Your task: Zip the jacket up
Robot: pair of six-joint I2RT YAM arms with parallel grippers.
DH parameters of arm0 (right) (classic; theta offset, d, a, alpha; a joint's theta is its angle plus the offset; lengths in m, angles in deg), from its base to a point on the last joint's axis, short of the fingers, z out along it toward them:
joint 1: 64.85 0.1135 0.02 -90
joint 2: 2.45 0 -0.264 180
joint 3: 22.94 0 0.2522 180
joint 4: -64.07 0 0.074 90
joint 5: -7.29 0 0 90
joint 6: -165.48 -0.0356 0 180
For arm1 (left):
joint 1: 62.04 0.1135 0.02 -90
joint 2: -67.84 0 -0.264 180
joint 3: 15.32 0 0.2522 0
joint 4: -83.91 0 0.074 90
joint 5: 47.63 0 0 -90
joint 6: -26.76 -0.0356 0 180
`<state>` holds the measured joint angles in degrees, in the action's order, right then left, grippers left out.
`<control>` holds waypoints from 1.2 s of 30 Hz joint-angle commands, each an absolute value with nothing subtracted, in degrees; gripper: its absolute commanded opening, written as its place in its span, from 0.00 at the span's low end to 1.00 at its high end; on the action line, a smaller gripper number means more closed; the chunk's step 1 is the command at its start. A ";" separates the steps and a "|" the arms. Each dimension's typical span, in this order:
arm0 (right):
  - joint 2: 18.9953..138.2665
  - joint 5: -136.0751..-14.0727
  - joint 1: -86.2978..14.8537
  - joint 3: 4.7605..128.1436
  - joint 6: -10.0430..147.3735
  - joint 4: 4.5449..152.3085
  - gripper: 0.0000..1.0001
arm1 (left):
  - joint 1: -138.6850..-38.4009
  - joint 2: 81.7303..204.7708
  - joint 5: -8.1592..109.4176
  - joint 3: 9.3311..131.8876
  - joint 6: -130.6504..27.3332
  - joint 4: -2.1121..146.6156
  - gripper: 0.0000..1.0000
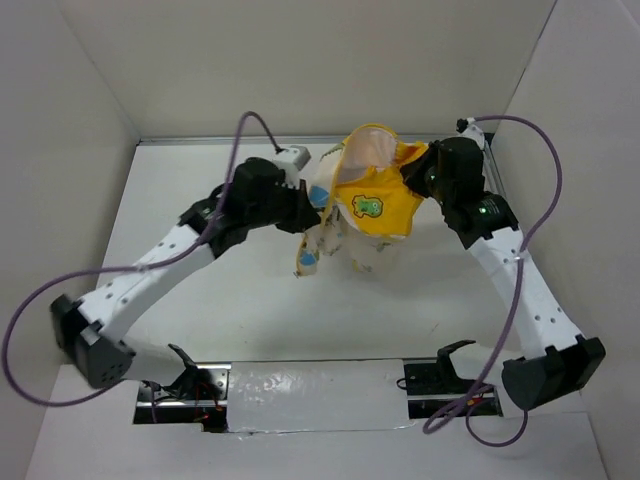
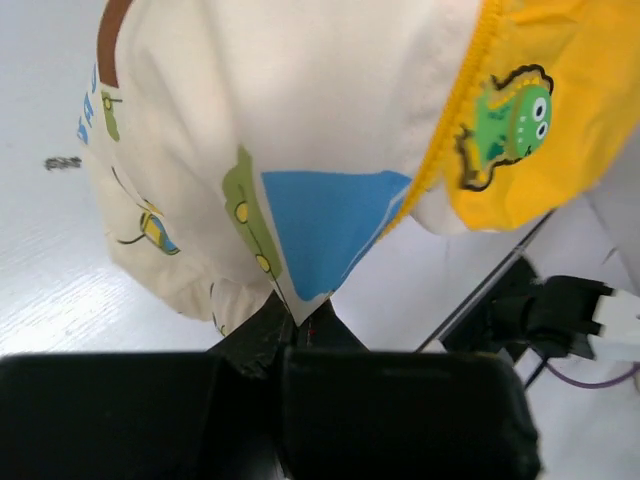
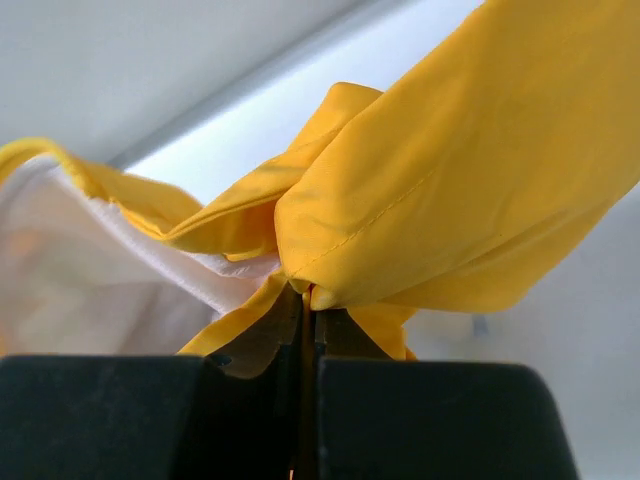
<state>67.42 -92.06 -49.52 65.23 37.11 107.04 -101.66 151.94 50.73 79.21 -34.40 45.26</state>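
Enclosure: three plain walls stand around a white table (image 1: 260, 310).

Back wall (image 1: 330, 60): off-white, matte, flat and unmarked.

Left wall (image 1: 50, 160) and right wall (image 1: 590, 130): same finish. In the top view both spread outward toward the near side.

A thin dark seam (image 1: 200, 139) runs where the back wall meets the table.

Table surface: white and smooth, with a small dark mark showing in the left wrist view.

A shiny, wrinkled strip of film (image 1: 320, 398) lies flat across the table's near edge.

Lighting: even and diffuse. Shadows on the table are soft and pale grey.
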 commanded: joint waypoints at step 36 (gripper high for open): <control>79.94 -82.54 -48.95 68.28 48.95 110.53 1.00 | -92.12 142.30 59.24 59.44 -23.08 33.15 0.99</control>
